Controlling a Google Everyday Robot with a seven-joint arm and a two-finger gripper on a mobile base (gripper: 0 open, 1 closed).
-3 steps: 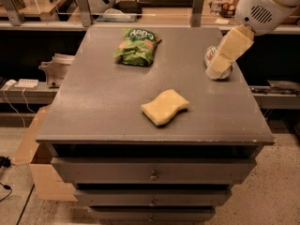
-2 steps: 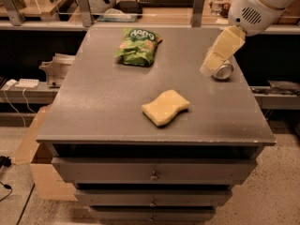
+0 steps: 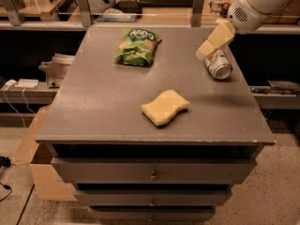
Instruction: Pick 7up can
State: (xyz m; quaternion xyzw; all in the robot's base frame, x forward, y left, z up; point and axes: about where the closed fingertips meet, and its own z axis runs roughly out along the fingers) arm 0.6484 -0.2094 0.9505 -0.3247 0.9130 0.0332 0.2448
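Observation:
The 7up can (image 3: 218,65) lies on its side near the right edge of the grey table (image 3: 108,102), its silver end facing me. My gripper (image 3: 211,43) hangs just above and a little left of the can, at the end of the white arm (image 3: 253,6) that comes in from the upper right. The gripper's cream-coloured fingers partly cover the can's far end. The gripper holds nothing.
A green crinkled chip bag (image 3: 137,46) lies at the table's back middle. A yellow sponge (image 3: 165,107) lies in the front middle. Drawers (image 3: 152,171) run below the table top. Shelves with clutter stand behind, and a cardboard box (image 3: 40,172) sits on the floor at left.
The gripper has come down and moved back from the can, which now shows mostly on its side. The can, sponge and bag have stayed where they were.

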